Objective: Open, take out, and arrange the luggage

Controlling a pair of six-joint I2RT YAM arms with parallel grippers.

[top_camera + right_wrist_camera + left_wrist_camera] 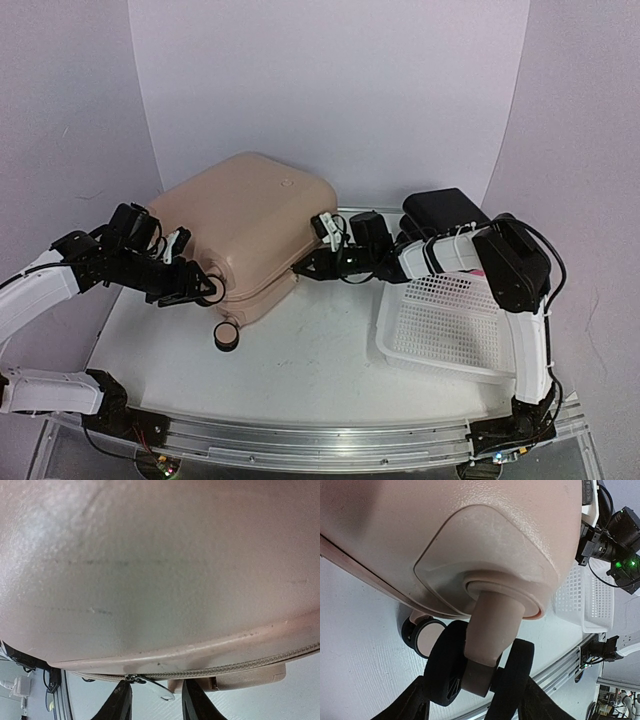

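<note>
Step in hand: opening. Luggage [250, 225]: closed, flat on the bench [300, 350] toward 11 o'clock. Left tool [205, 288]: low reach from 9 o'clock, astride the wheel [447, 665] at the 7 o'clock corner; gripped or merely flanked, cannot tell. Right tool [303, 268]: level reach from 3 o'clock, narrowly open astride the zip pull [152, 686], not yet touching. Next: pinch the zip pull, draw along the zip, brace at the wheel.

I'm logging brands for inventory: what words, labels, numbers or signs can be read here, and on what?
No text can be read in any view.
The small round mark on top of the luggage: too small to read.
The white basket: no lettering visible.
</note>
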